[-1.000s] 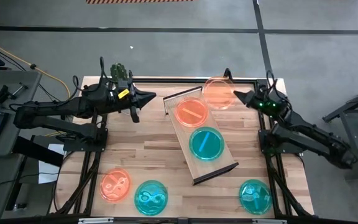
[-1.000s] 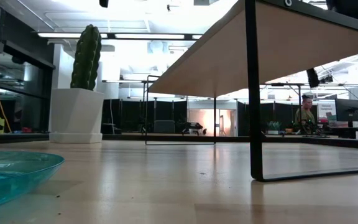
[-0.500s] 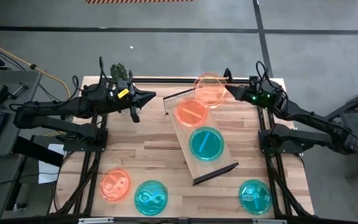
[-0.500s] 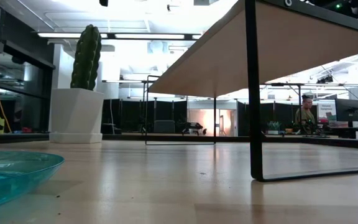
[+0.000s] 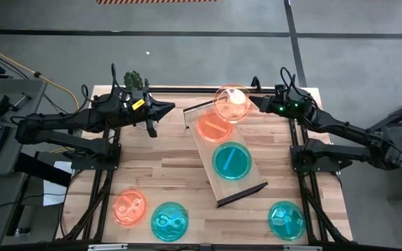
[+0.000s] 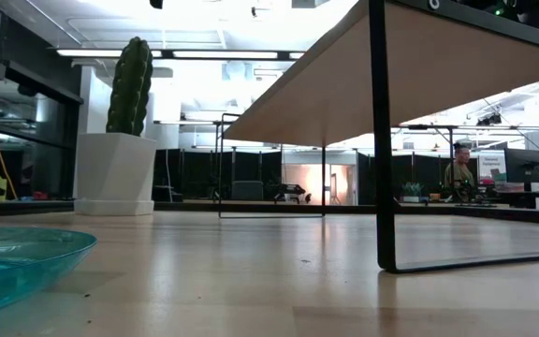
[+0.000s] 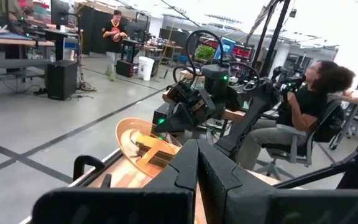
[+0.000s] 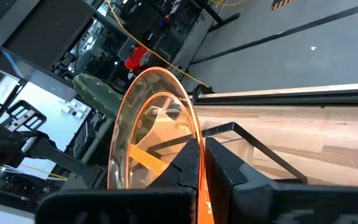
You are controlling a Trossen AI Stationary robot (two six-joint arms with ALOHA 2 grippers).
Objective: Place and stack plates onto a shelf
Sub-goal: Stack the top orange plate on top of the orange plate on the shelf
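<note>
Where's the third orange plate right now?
In the high view the third orange plate is held in the right gripper over the shelf's far end, just beyond the orange plate already on it.

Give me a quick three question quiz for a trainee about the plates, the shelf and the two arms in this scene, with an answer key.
1. True or false: the long light-wood shelf already carries one orange and one teal plate.
2. Which gripper holds the translucent orange round plate? A) left gripper B) right gripper C) neither
3. Fill in: the number of plates lying on the butcher-block tabletop near its front edge is ___.

Key:
1. True: the orange plate on the shelf and the teal plate on the shelf lie one behind the other.
2. B: the right gripper grips its rim; the left gripper waits empty.
3. Three.
</note>
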